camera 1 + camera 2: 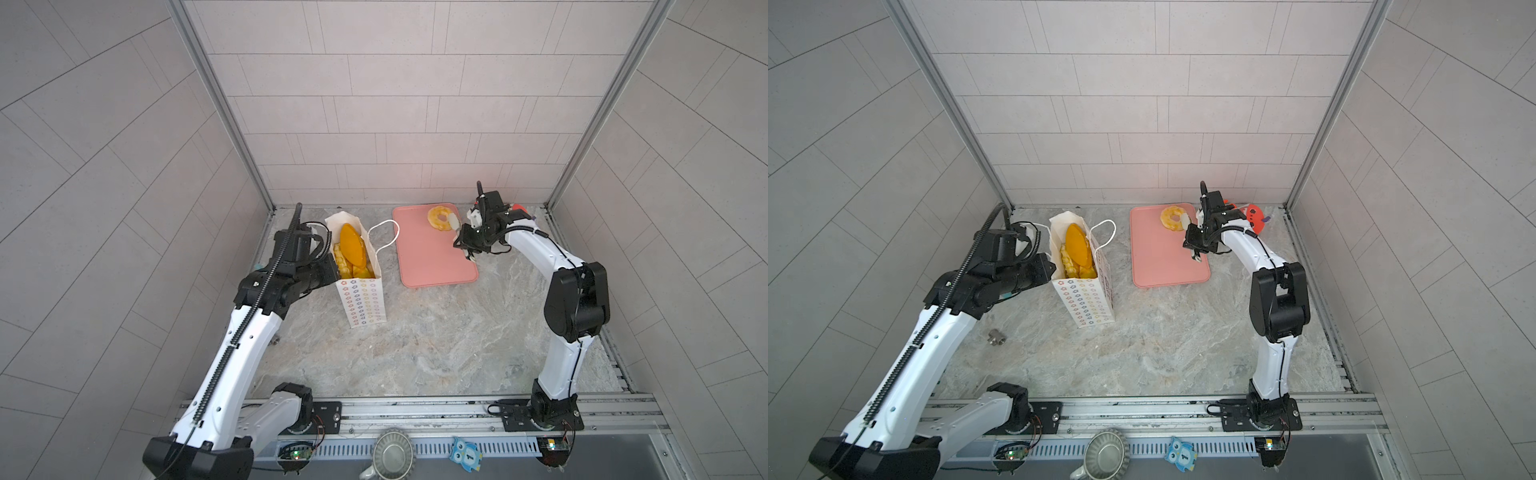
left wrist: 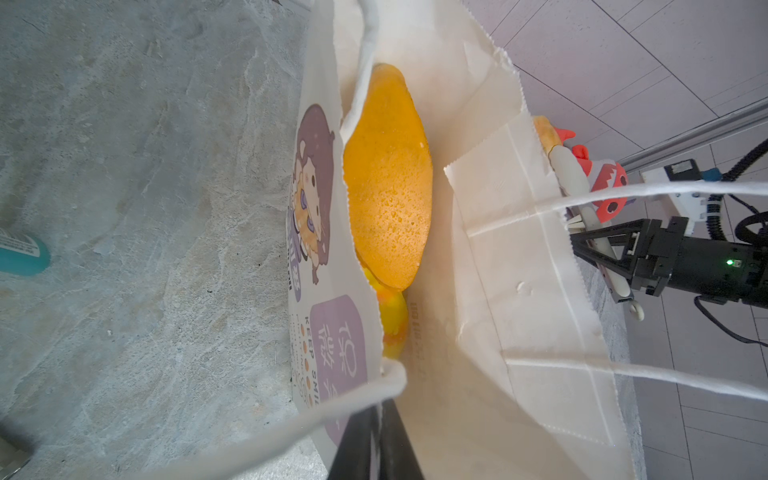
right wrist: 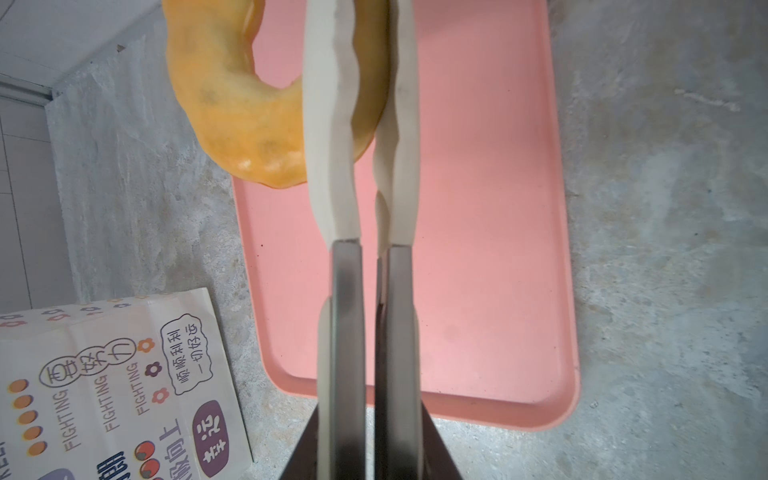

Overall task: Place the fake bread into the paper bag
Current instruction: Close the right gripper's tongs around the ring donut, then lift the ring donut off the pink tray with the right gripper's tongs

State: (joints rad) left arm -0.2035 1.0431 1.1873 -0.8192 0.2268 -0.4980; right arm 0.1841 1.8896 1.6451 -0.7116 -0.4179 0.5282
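the left tool (image 2: 380,432) sits at 9 o'clock of the paper bag (image 1: 362,305), right against its rim. in the left wrist view its 2 black fingers (image 2: 361,449) stand narrow, almost together. they seem to pinch the bag's printed wall, though a cord handle (image 2: 291,428) crosses in front and the contact is hard to read.

the bag stands upright toward 10 o'clock on the worktop (image 1: 436,357), with its mouth open. inside it a long loaf (image 1: 352,249), golden-orange, stands on end and fills much of the opening. a ridged roll (image 1: 341,259) presses against it on the 9 o'clock side, and more yellow bread lies lower down, at 6 o'clock of the loaf.

at 3 o'clock of the bag, apart from it, a pink tray (image 1: 436,270) lies flat. 1 ring doughnut (image 1: 437,218) is over the tray's 12 o'clock end. it is clamped by the white tips of a pair of tongs (image 3: 332,166): 1 tip passes through the hole and the other sits outside the ring. i cannot tell whether the doughnut touches the tray.

the right tool (image 3: 374,440) is closed narrow on the tongs' metal arms and squeezes them together at the tray's 2 o'clock edge.

a red plush shark (image 1: 1254,216) lies just behind that arm, in the worktop's 1 o'clock corner.
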